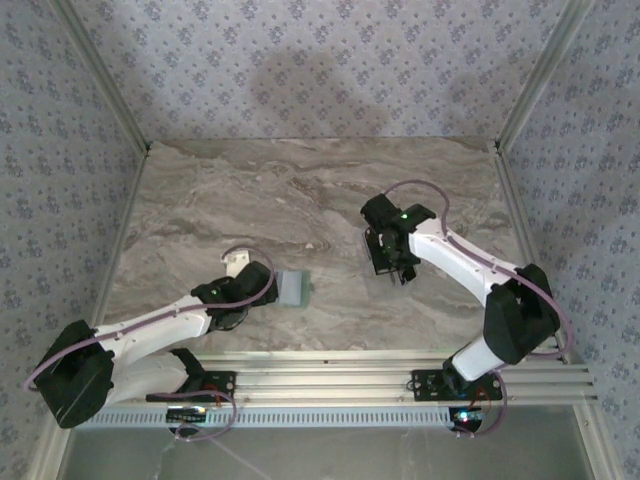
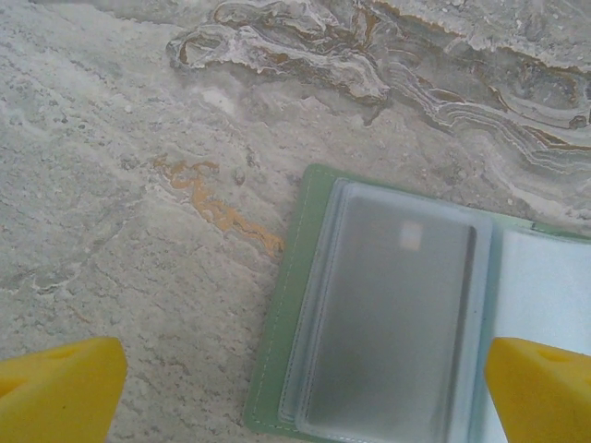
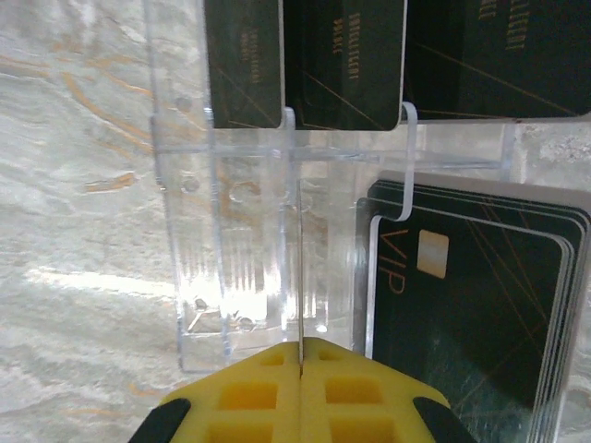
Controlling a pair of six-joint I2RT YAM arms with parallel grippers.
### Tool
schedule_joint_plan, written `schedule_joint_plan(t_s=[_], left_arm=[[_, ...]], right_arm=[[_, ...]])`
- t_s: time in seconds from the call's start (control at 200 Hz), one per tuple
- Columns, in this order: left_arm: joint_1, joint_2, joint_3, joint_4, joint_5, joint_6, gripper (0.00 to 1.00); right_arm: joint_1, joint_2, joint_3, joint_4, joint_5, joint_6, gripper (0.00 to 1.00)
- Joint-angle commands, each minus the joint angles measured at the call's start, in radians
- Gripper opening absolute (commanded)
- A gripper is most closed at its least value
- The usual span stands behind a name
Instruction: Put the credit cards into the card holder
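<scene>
One green card holder point(image 2: 388, 314) lies open on the counter point(image 2: 138, 185) at lower right, between the wide-spread, empty fingers point(image 2: 55, 392) of the left end effector point(image 2: 295, 392). The right end effector point(image 3: 300, 388) is pressed closed, and I cannot tell if it holds anything. It faces a clear rack point(image 3: 231, 277) with three credit cards point(image 3: 342, 65) across the top and one stack point(image 3: 471, 323) at lower right.

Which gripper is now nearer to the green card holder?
Left. The left gripper is open right beside the holder, which lies partly between its fingers in the wrist view. The right gripper is well off to its right, at the cards.

The card holder point(image 2: 388, 314) is green, the credit cards point(image 3: 471, 314) black (gold-lettered).
</scene>
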Motion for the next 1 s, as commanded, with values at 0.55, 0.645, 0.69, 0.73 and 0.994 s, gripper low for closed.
schedule_joint_plan(t_s=[0.55, 0.645, 0.69, 0.73, 0.994], left_arm=[[0.129, 0.007, 0.043, -0.039, -0.011, 0.006, 1.00], [0.139, 0.002, 0.041, -0.044, -0.026, -0.003, 1.00], [0.142, 0.001, 0.041, -0.043, -0.029, -0.006, 1.00], [0.146, -0.002, 0.041, -0.041, -0.029, -0.007, 1.00], [0.157, -0.013, 0.038, -0.040, -0.028, -0.005, 1.00]], right_arm=[[0.339, 0.042, -0.023, 0.569, -0.146, 0.420, 0.00], [0.391, 0.122, 0.004, 0.626, -0.099, 0.494, 0.00], [0.409, 0.161, 0.006, 0.641, -0.080, 0.530, 0.00], [0.423, 0.193, 0.045, 0.658, -0.068, 0.554, 0.00], [0.460, 0.318, 0.105, 0.700, -0.015, 0.649, 0.00]])
